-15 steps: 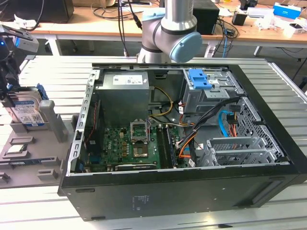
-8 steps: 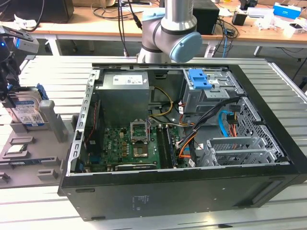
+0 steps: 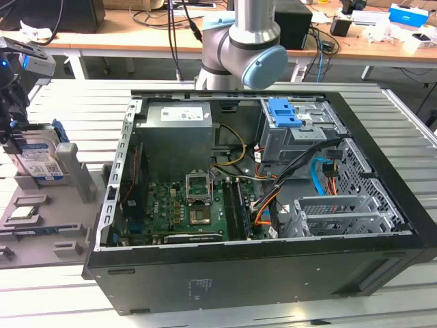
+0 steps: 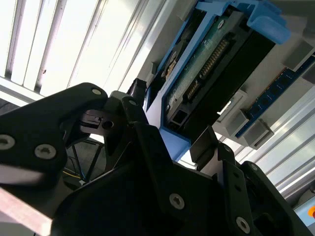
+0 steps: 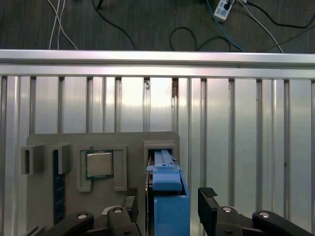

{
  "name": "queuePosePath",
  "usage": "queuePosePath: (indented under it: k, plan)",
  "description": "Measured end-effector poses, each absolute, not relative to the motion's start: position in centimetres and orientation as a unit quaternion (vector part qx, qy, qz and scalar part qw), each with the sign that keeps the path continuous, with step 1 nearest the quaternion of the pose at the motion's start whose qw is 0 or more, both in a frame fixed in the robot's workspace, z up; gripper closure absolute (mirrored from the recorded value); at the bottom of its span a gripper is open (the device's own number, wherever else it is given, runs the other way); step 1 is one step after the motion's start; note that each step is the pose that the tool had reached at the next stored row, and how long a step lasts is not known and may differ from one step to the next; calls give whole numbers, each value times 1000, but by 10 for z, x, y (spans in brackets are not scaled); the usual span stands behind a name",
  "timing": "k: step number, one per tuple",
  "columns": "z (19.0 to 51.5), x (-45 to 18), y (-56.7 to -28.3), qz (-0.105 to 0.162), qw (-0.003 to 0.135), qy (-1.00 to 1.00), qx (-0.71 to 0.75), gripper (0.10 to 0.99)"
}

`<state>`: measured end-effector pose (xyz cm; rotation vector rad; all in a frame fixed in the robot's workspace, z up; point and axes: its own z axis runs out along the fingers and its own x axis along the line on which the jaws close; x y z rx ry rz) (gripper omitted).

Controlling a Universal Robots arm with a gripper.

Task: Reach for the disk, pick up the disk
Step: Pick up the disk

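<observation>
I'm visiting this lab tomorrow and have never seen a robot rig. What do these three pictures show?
It is one robot arm working at a slatted metal table. The exterior view comes from a camera off the arm; both wrist views come from cameras riding on it. On the table lie an open computer case and a grey tray. The tray holds a square chip and the disk, standing on edge in a slot. In the first wrist view, the open gripper has a finger on either side of the disk, with gaps showing. Nothing is held.
</observation>
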<state>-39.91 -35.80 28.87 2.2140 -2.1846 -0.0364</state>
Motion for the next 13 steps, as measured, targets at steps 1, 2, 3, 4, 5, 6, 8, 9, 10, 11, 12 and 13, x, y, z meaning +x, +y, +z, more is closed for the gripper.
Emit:
queuePosePath:
  k: [1,2,3,4,5,6,8,9,10,11,12,13]
  plan:
    - [289,-399,-358,-12,16,-702,712,486]
    - [289,-399,-358,-12,16,-702,712,486]
    - [289,-399,-358,-12,16,-702,712,486]
    - [289,-399,-358,-11,16,-702,712,486]
    - [289,-399,-358,-11,16,-702,712,498]
    - [289,-399,-358,-11,16,-702,712,565]
    - [289,-399,-358,-11,16,-702,712,690]
    - [289,-399,-358,-11,16,-702,712,718]
    - [289,-399,-358,-11,16,-702,712,718]
    - [289,-399,-358,-11,16,-702,712,718]
    - [289,-399,-358,-11,16,-702,712,718]
    - [289,-399,-358,-11,16,-702,712,718]
